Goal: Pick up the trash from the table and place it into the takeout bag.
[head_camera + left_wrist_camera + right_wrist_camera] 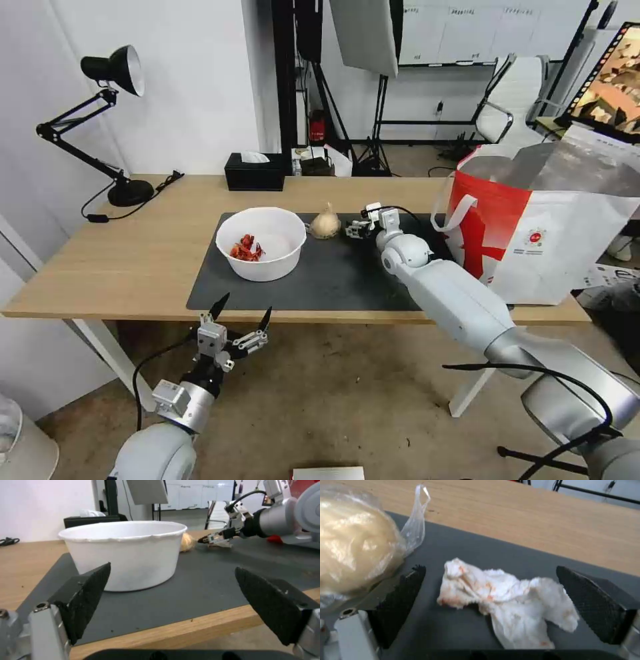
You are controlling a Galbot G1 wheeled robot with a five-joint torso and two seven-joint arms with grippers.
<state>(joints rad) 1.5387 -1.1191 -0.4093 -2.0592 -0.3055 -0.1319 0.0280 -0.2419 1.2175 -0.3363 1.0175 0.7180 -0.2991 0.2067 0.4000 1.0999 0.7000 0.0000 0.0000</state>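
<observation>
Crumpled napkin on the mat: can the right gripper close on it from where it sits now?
Probably yes. The right gripper is open, with the crumpled napkin lying between its fingers on the grey mat. The knotted baggie sits close beside one finger and might get nudged.

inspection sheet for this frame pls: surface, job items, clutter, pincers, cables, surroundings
Surface: wood table with dark mat.
Job's things: bowl with red scraps, baggie and stained napkin on mat; takeout bag open at table's right end.
Clutter: tissue box, desk lamp.
Grippers: right pincer open, straddling napkin; left pincer open, off the near edge.
Cables: lamp cord on table.
Surroundings: office chair, light stands.
</observation>
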